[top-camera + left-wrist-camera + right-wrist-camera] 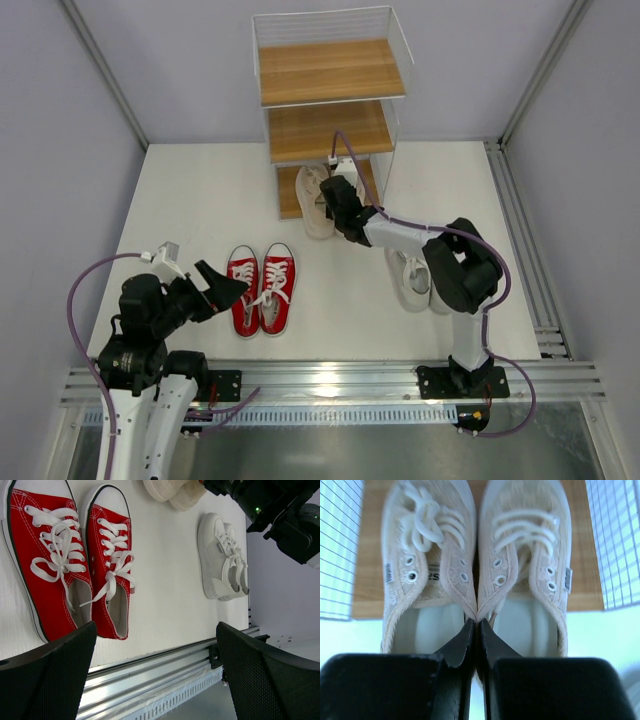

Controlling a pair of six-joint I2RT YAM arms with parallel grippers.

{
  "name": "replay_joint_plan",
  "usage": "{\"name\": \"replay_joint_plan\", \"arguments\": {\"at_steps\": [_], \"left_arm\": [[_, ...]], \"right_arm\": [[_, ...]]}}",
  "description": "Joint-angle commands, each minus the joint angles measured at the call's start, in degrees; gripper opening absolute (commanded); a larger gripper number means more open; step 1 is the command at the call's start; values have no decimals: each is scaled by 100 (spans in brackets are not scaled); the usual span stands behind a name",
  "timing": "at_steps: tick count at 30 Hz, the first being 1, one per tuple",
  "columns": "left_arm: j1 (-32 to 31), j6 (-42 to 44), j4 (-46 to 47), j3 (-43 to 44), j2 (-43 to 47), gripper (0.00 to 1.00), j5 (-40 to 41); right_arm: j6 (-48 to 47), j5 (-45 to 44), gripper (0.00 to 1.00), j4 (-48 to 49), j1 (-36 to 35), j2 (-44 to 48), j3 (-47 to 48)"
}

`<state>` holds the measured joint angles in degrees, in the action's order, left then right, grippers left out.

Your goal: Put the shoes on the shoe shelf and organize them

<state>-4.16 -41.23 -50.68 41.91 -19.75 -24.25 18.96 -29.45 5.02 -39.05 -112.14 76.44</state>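
The left gripper [225, 286] hovers high near the front rail, fingers spread wide and holding nothing. Just beyond them the red canvas sneakers [261, 290] stand side by side on the white table [340, 330], toes pointing away from the arms.

Off to the right, the all-white sneakers [414, 280] also sit on the table, partly under the right arm's elbow.

Farther back, the right gripper [477, 625] has its fingers pressed together. One appears to sit inside each beige sneaker [520, 555], pinching the two inner collars as one bundle. The pair's toes rest on the bottom board [370, 580] of the shoe shelf [330, 72], while the heels overhang the board's front edge.

The step in hand looks like seating the beige pair. The next move likely calls for a straight push deeper onto the board, keeping both shoes level between the wire sides, before the pinch lets go.

Of the shelf's three tiers, only the bottom holds shoes. The top board is bare, and so is the visible part of the middle board.
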Motion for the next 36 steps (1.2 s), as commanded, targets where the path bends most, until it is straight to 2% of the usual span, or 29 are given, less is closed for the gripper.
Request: {"name": "replay_joint_plan", "arguments": {"at_steps": [1, 6, 9, 21, 30, 36], "left_arm": [[12, 142, 31, 124, 59, 100, 17], [3, 159, 5, 124, 59, 100, 34], [3, 203, -74, 186, 41, 100, 43], [3, 239, -65, 239, 6, 100, 96], [12, 274, -65, 256, -12, 100, 113], [3, 265, -21, 230, -29, 100, 114]], "right_arm": [[442, -166, 9, -159, 117, 43, -191], [310, -140, 9, -307, 125, -255, 185], [249, -122, 4, -309, 125, -370, 344], [-191, -394, 4, 69, 125, 86, 538], [-621, -588, 4, 254, 134, 87, 925], [-587, -614, 4, 465, 134, 78, 916]]}}
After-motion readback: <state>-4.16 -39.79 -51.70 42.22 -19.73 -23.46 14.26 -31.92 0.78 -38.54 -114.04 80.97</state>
